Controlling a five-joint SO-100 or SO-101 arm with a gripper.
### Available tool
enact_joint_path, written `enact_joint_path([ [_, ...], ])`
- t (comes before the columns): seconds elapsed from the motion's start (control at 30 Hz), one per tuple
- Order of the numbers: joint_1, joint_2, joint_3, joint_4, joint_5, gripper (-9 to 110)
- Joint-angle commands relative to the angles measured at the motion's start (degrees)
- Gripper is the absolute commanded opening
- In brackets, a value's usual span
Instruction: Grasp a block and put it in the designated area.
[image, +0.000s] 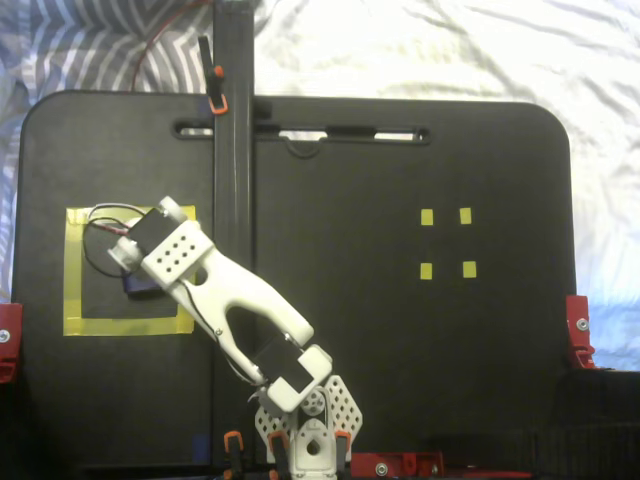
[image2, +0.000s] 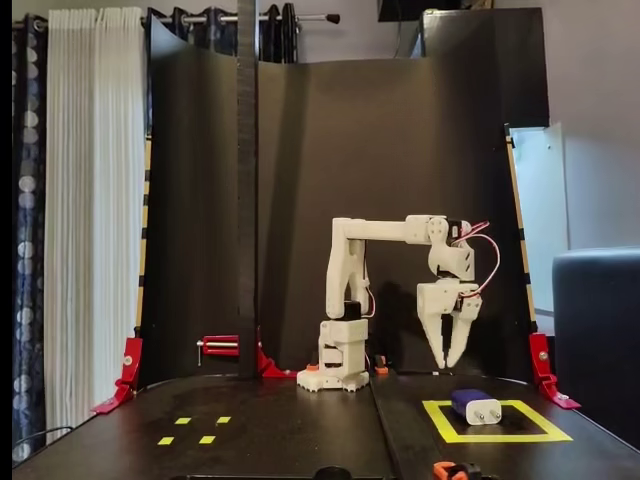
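Note:
The block (image2: 475, 406), a small dark-blue plug adapter with silver prongs, lies on the black board inside the designated area (image2: 497, 436), a square of wide yellow tape. My gripper (image2: 447, 364) hangs above and behind the block, clear of it. Its white fingers (image2: 437, 340) point down, drawn together and holding nothing. In the fixed view from above, the wrist covers the gripper. There only a dark-blue corner of the block (image: 137, 286) peeks out beside the wrist, within the designated area (image: 72, 270).
Four tiny yellow tape squares (image: 446, 243) mark the board's other side, also low at the left (image2: 195, 430) in the fixed view from the front. A flat black bar lies next to the taped square. Red clamps (image: 577, 330) grip the board's edges.

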Motion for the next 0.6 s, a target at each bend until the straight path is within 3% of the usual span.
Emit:
enact_joint_path([
  [0.0,0.44,3.16,-2.37,-0.35,0.18,0],
  [0.23,5.8,7.12,-2.2,-1.58,0.18,0],
  [0.57,23.73,18.11,1.85,-11.25,0.79,0],
])
